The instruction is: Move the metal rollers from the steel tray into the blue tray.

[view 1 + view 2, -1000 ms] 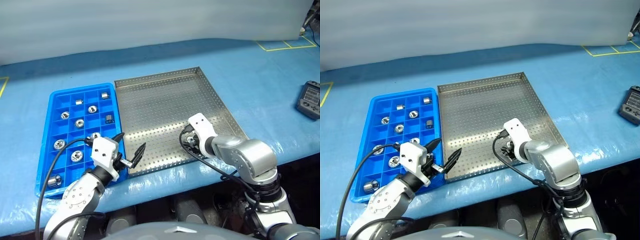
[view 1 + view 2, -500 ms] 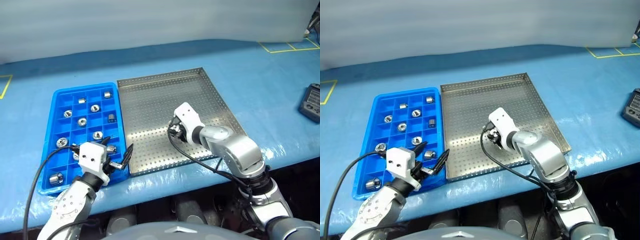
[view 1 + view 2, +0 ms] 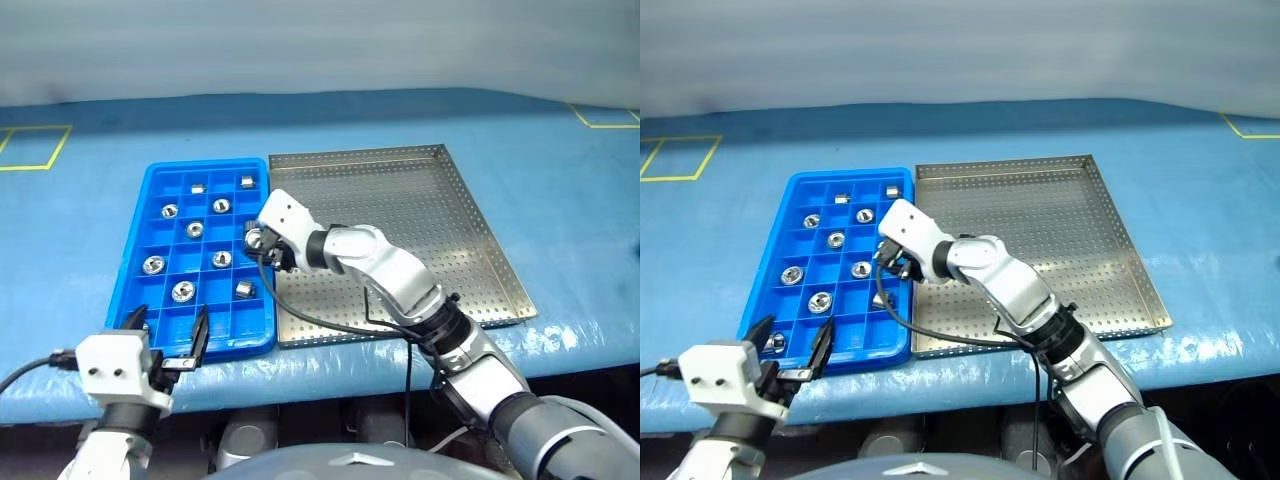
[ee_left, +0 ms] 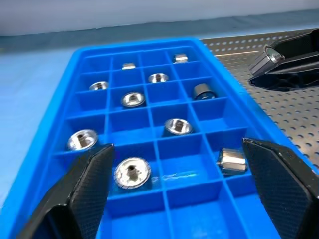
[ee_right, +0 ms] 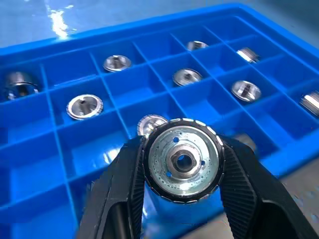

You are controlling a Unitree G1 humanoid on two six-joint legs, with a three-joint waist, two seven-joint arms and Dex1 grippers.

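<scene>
Right pincer: the right gripper (image 5: pixel 182 164) has its two black fingers clamped on one small shiny silver ring-like metal roller (image 5: pixel 182 160), bore facing the wrist camera, held above the steel-tray-side edge of the bright blue gridded plastic tray (image 3: pixel 150 205).
Left pincer: the left gripper (image 3: pixel 168 330) hangs with fingers wide apart, holding nothing, at the blue tray's near end.
Rollers already placed: nine or so lie one to a compartment beyond and below the right pincer; one sits almost directly under the held roller.
Steel tray: the large silvery perforated sheet-metal tray (image 3: pixel 430 215), behind the right pincer, seems to have no rollers left, so this is probably the last.
Risk, doubling up: letting go here could drop the roller onto the filled compartment beneath; an unoccupied cell should be chosen first.
Risk, bounce: released from height, the round piece may strike a divider wall and roll into another cell or back over the rim.
Risk, slip: the grip is across a ridged curved rim, so a jolt could twist it free.
</scene>
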